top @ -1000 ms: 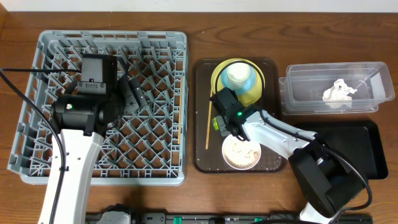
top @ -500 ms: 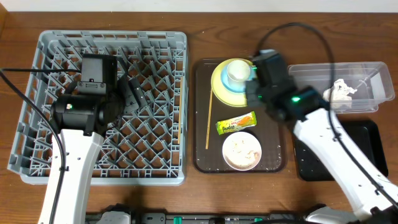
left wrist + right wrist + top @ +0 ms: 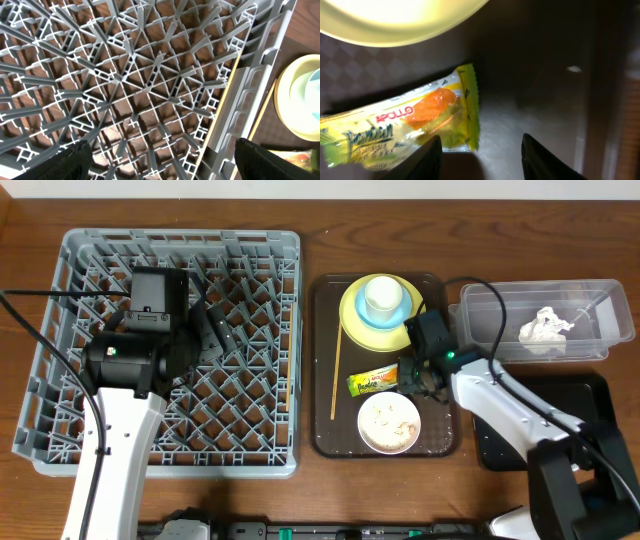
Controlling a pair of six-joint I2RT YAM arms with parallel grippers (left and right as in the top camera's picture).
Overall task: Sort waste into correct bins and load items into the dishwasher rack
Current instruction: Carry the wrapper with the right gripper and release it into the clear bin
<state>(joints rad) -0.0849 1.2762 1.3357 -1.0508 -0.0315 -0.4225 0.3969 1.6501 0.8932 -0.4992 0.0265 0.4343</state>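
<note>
Right hand (image 3: pixel 480 156) spread above snack wrapper (image 3: pixel 405 125), seemingly not touching

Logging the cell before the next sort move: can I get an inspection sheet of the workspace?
Surface: brown wooden table.
Job's things: dishwasher rack shows no dishes; tissue lies in the clear tub; black tray looks empty where visible; wrapper, one chopstick, white bowl with rice bits, and plate carrying blue bowl and cup all sit on the serving tray.
Clutter: nothing seen.
Grippers: left gripper open above the rack; right gripper open, fingers low by the wrapper's end.
Cables: black cable arcs over the tub's corner; second cable crosses the rack's left side.
Surroundings: nothing seen.
</note>
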